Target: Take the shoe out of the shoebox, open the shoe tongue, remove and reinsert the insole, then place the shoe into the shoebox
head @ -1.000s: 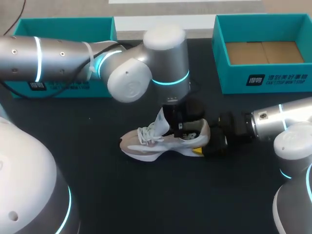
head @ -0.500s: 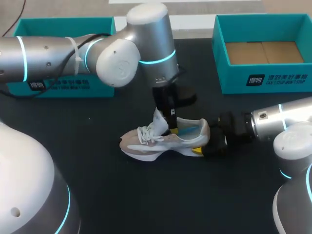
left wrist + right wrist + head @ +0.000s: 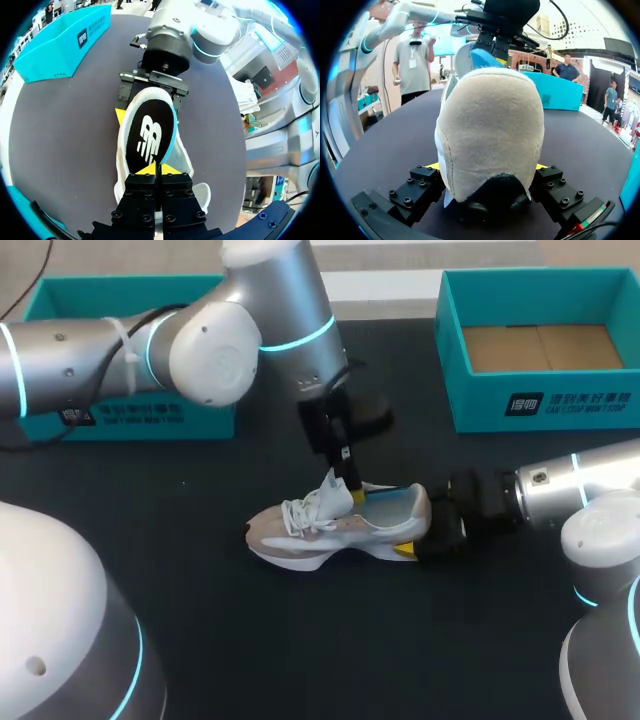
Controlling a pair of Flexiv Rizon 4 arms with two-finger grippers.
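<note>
Black insole (image 3: 150,137) pinched in left jaws, shoe (image 3: 490,135) clamped in right jaws

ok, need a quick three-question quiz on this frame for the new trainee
1. True or false: the shoe lies upside down.
2. The right jaws clamp the shoe's: A) heel B) laces C) toe.
3. Fill in: the left jaws pinch the ____.
Key: 1 false; 2 A; 3 insole.
</note>
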